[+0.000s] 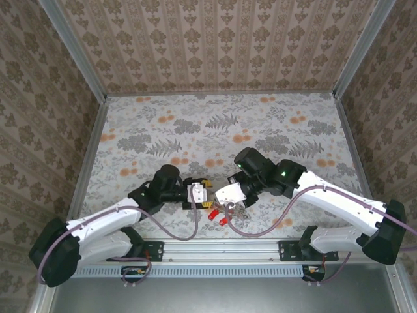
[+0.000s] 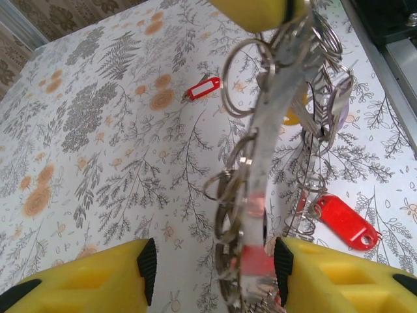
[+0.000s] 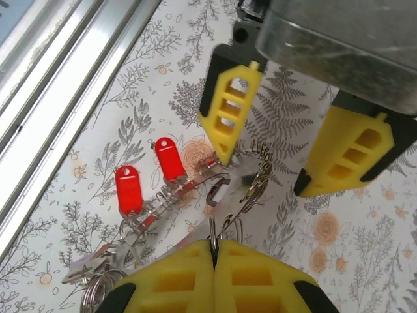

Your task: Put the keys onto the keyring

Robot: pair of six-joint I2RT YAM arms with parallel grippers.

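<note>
Pinching the keyring at the table's 6 o'clock
Right gripper is clamped on its wire, red keys lying at its 7 o'clock; left gripper straddles it, jaws apart. A skewed closing could likely twist the ring free, spilling keys.

The left arm and right arm are built of white links joined by rounded black joints, with a grey-purple cable looped along each. The left tool and right tool are fitted with slotted yellow fingers edged in black.
</note>
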